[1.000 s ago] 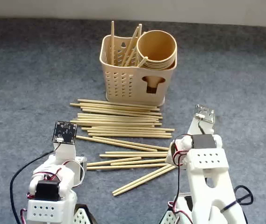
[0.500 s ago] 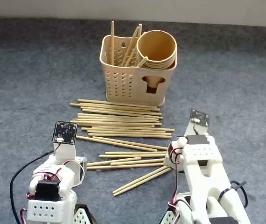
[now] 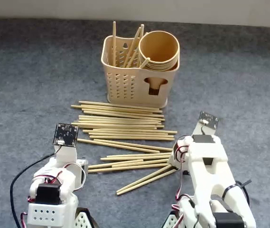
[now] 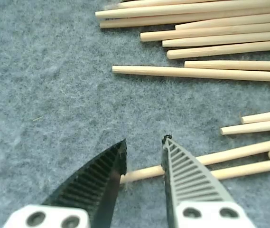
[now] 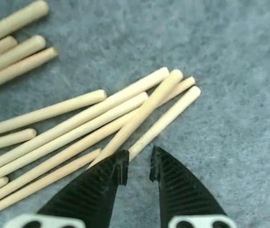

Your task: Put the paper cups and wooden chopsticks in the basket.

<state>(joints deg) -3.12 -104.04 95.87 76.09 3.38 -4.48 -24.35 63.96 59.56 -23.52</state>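
Note:
A beige basket (image 3: pixel 134 88) stands at the back of the grey carpet. Stacked paper cups (image 3: pixel 159 47) fill one side of it and a few wooden chopsticks (image 3: pixel 126 43) lean in the other. Many loose chopsticks (image 3: pixel 123 124) lie in front of the basket. My left gripper (image 4: pixel 144 144) hangs open low over the carpet, with one chopstick end (image 4: pixel 142 173) lying between its fingers. My right gripper (image 5: pixel 138 153) is narrowly open at the near ends of a slanted bundle of chopsticks (image 5: pixel 125 118), and one stick (image 5: pixel 168 116) runs into the gap.
The left arm (image 3: pixel 59 178) and the right arm (image 3: pixel 206 175) stand at the front edge, either side of the chopstick pile. Bare carpet (image 3: pixel 35 80) lies left and right of the basket.
The right arm has turned slightly, dipping lower over the sticks. The two slanted chopsticks near it have shifted a little. The left arm has kept still.

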